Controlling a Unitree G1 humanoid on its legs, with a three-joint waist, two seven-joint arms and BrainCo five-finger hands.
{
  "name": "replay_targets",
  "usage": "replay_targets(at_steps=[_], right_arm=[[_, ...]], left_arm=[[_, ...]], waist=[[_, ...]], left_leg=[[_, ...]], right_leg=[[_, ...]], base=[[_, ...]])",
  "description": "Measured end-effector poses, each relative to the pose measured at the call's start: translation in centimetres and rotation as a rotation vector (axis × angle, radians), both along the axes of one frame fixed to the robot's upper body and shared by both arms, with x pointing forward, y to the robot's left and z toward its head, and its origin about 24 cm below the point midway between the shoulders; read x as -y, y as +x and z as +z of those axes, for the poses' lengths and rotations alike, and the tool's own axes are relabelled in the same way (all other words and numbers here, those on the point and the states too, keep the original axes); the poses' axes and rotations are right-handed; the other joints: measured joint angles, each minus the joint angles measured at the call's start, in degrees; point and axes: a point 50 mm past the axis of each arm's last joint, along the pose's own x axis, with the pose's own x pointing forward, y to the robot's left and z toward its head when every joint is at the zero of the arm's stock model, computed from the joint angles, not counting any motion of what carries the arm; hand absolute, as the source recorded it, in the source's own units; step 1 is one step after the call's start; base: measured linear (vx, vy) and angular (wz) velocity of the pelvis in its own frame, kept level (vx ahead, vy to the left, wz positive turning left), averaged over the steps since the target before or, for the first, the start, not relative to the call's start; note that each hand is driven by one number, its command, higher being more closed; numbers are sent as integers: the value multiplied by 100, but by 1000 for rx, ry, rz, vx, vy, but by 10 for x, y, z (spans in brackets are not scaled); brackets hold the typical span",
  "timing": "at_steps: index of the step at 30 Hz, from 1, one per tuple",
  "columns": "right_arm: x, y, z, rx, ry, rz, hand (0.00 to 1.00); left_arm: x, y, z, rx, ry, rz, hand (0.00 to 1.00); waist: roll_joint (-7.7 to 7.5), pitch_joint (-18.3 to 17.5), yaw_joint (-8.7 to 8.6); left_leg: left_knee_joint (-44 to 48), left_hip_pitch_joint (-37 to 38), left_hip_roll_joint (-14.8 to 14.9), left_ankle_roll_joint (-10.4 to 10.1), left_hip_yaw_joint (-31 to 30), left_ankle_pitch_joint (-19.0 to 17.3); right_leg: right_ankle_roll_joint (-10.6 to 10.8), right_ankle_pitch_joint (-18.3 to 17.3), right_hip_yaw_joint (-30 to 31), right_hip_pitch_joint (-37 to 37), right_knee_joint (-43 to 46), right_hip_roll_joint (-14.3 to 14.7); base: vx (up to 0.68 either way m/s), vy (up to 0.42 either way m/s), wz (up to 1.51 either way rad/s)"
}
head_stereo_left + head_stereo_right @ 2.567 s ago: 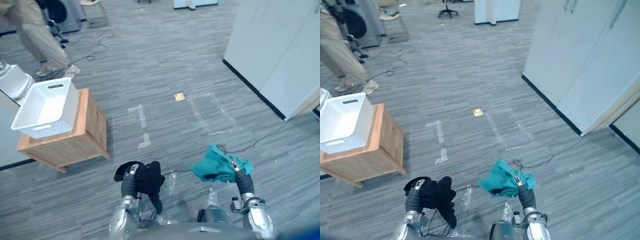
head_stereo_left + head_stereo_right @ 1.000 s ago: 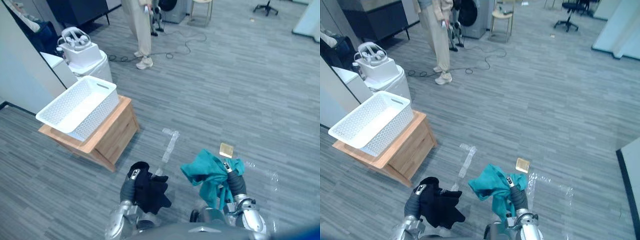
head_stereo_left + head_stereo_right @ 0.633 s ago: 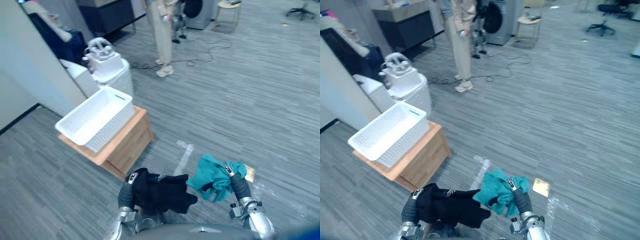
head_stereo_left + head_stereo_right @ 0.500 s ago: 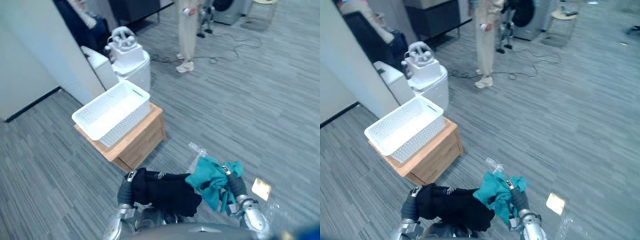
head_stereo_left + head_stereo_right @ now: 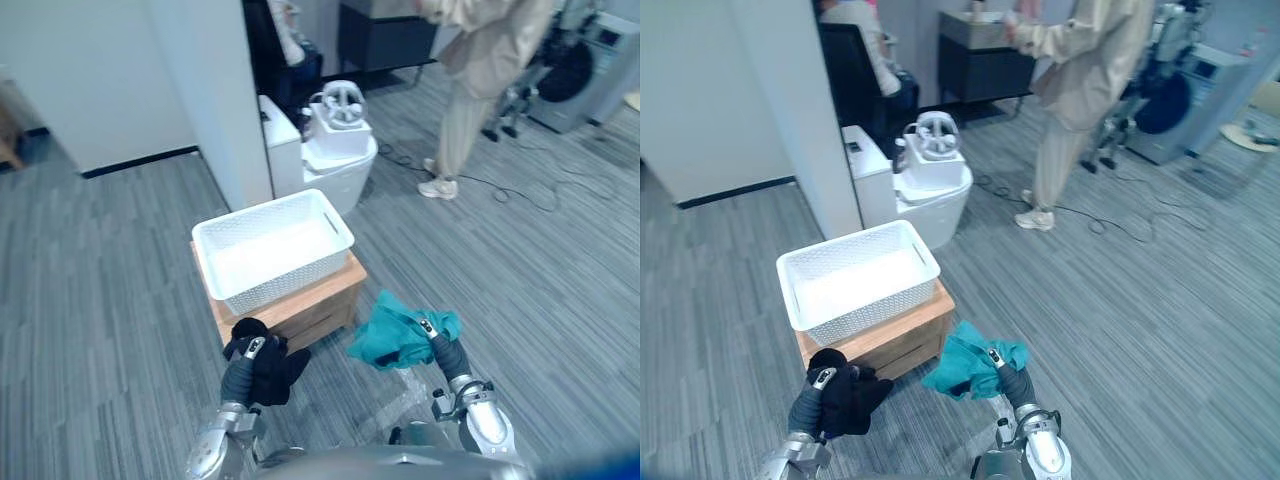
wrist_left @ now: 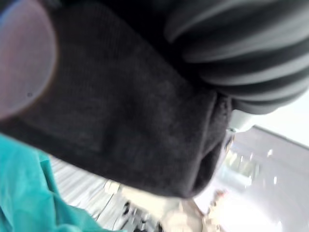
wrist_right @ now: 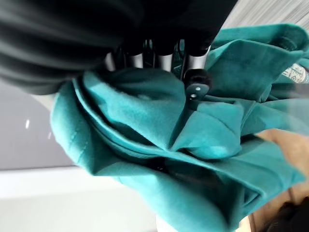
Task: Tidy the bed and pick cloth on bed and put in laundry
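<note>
Both hands are raised over the grey floor [image 5: 100,290], each with one cloth. Left hand [image 5: 248,353]: a black cloth [image 5: 273,372] is bunched on and around it and hangs clear of the floor. The left wrist view shows black fabric lying right against the hand's ribbed cover, and that hand is closed on the cloth. Right hand [image 5: 438,346]: it carries a teal cloth [image 5: 392,335]. In the right wrist view its fingers [image 7: 131,60] run down into the folds and the thumb [image 7: 195,90] bears on a crease, so the hand is clenched on the fabric, which hangs in loose layers below it. The two cloths are apart, black on the robot's left and teal on its right. Ahead of them stands a wooden nightstand [image 5: 318,303] on the floor, with a white perforated laundry basket [image 5: 290,276] on its top. The basket covers most of that top, leaving the near edge and the right-hand corner of the nightstand bare. The black cloth is just in front of the nightstand's near left corner, and the teal cloth is off its near right corner. Neither cloth is over the basket's rim. Behind the nightstand is a white partition [image 5: 200,100], and beside that a white rounded unit [image 5: 338,168]. A person [image 5: 480,80] in light clothes stands farther back on the right.
</note>
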Motion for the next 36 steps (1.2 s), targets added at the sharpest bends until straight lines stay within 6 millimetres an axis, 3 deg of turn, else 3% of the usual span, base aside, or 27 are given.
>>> replay_targets(at_steps=[1,3,5,9,11,13,14,15,17,18,19,20,21,25,28,30,31,32,33,34,35,36], right_arm=[[-1,-1,0,1,5,2,100],[3,2,3,12,-6,2,100],[1,9,7,38,6,13,100],[-14,15,23,106,39,37,100],[-22,14,32,122,62,55,100],[-21,9,40,135,61,55,100],[-23,8,40,123,65,57,100],[-22,7,39,114,67,48,100],[-13,8,35,91,46,16,100],[-10,9,33,81,40,2,100],[-4,12,27,59,25,-21,100],[3,13,23,39,10,-42,100],[5,12,17,10,9,-55,100],[1,9,7,-38,28,-71,100],[-1,8,6,-44,36,-88,100],[0,7,6,-46,24,-92,100],[0,7,7,-40,14,-93,100],[0,8,8,-35,8,-98,100],[-5,8,9,-26,-1,-82,100],[-8,10,14,-7,-3,-67,100],[-13,12,21,28,3,-52,100],[-19,16,35,97,16,-33,100]], left_arm=[[-2,-1,-1,-6,8,-4,100],[8,-3,-5,-25,-14,-19,100],[10,-6,-7,-34,-23,-12,100],[12,-6,-3,-18,-29,-5,100],[15,-6,5,19,-39,-2,100],[25,-5,14,55,-66,-18,100],[26,-6,16,59,-72,-22,100],[29,-6,15,55,-80,-33,100],[39,-2,16,58,-107,-94,100],[41,-2,15,59,-113,-109,100],[42,-4,14,50,-120,-116,100],[45,-6,13,43,-129,-123,100],[44,-7,10,27,-128,-126,100],[37,-7,1,-12,-97,-180,100],[39,-4,0,-16,-96,-199,100],[44,-2,1,-16,-101,-228,100],[45,-1,1,-19,-101,-241,100],[45,-1,1,-19,-99,-242,100],[42,0,1,-28,-87,-235,100],[40,2,2,-30,-78,-229,100],[38,4,2,-27,-67,-235,100],[35,7,4,-22,-51,-242,100]], waist=[[-86,18,-5],[173,9,49],[331,29,55],[182,94,150],[95,117,162],[275,167,184],[164,130,201],[193,64,239],[210,-44,310],[190,-50,316],[161,-107,299],[283,-168,306],[133,-195,309],[-105,-320,274],[-81,-324,104],[-23,-278,33],[-44,-249,-3],[-55,-171,-22],[-99,-196,-61],[-106,-198,-35],[-125,-207,-34],[-278,-172,-47]], left_leg=[[19,26,-12,-178,-289,-110],[-8,34,225,-337,-393,-119],[-211,205,418,-495,-399,-12],[427,120,512,-521,-389,7],[1833,-406,592,-515,-237,9],[3480,-1099,1077,-426,201,387],[3903,-1222,1275,-420,506,607],[4028,-1265,1374,-385,695,598],[3466,-1343,1347,-321,1220,-139],[3029,-1365,1190,-352,1338,-284],[1844,-1339,810,-412,1483,-115],[804,-1215,591,-191,1587,499],[576,-1060,384,-138,1646,664],[-494,-627,-131,-21,1471,979],[-723,-480,-167,-43,1315,1025],[-748,-375,-83,-93,1206,982],[-816,-242,6,-85,1139,973],[-823,-133,60,-64,1137,946],[-804,-100,160,-118,1108,903],[-777,-101,225,-164,1116,884],[-723,-143,288,-221,1116,859],[-487,-238,243,-332,1085,736]], right_leg=[[141,890,303,145,-430,-3],[-14,686,17,232,-238,188],[-249,295,-245,153,309,268],[-319,-251,-483,468,523,255],[-391,-349,-642,814,343,226],[-457,-420,-908,1300,120,328],[-500,-429,-989,1501,-25,310],[-520,-444,-1053,1585,-93,292],[-526,-507,-1116,1656,-161,150],[-464,-494,-1142,1624,-135,31],[-293,-477,-1198,1550,-29,-173],[-155,-538,-1163,1542,-1,-202],[-102,-571,-1089,1568,-12,-350],[-109,-514,-807,1735,-288,-561],[-83,-499,-853,1710,96,-560],[-1,-452,-900,1327,1114,-538],[138,-381,-866,961,1995,-588],[-39,-370,-747,731,2507,-591],[-110,-806,-659,650,2464,-503],[-106,-1013,-560,595,2185,-379],[-99,-1010,-407,585,1539,-232],[-168,-398,-262,682,517,-211]], base=[[313,-355,103],[277,-293,76],[264,-241,53],[154,-151,47],[102,-123,51],[167,-63,51],[229,-30,41],[191,-7,38],[200,52,29],[257,149,19],[187,157,20],[183,155,25],[211,137,39],[207,117,36],[141,14,27],[106,1,28],[100,-39,15],[112,-82,15],[87,-95,4],[59,-73,-2],[79,-115,0],[83,-132,10]])
